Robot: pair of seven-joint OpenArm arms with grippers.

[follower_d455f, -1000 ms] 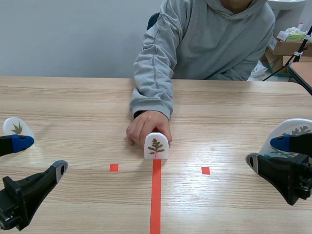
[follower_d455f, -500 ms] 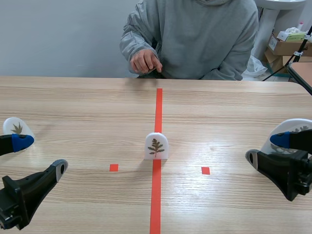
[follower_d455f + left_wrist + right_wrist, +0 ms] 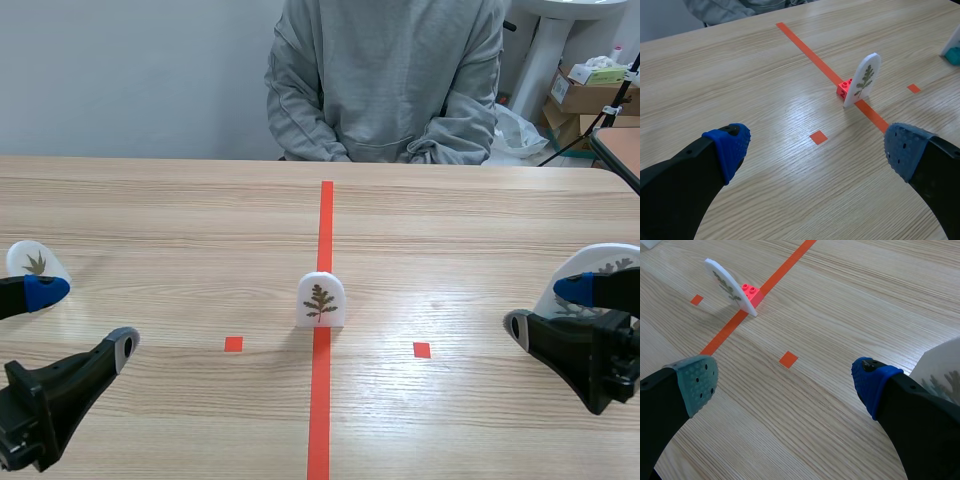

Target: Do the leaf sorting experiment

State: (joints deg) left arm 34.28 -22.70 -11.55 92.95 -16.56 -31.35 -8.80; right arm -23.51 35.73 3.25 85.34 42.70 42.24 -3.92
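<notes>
Wood-grain table (image 3: 150,220) fills most of the scene view, with an orange-red tape line down its middle and a small tape square on each side of it. Person in grey hoodie (image 3: 385,80) sits at top centre, arms drawn in at the waist behind the far edge. Left arm (image 3: 45,405) is in the lower left corner, left jaws spread wide, nothing between them; its blue pads (image 3: 732,145) both show in the left wrist view. Right arm (image 3: 590,365) is at lower right, right jaws also wide apart and empty; it has a grey-green pad (image 3: 697,382) on one finger and a blue one on the other. Large leaf card (image 3: 600,262) stands at the right edge, partly behind the right arm; the print looks like a grey lobed leaf, hard to tell. Centre leaf card (image 3: 321,300) stands upright on the tape line at mid-frame, brown fern-like leaf facing the robot, well ahead of both jaws and touched by neither. Small leaf card (image 3: 32,261) is at the left edge, just behind the left arm's upper finger, with a dark spiky leaf. Red toy brick (image 3: 843,89) touches the back of the centre leaf card, seen in both wrist views.
</notes>
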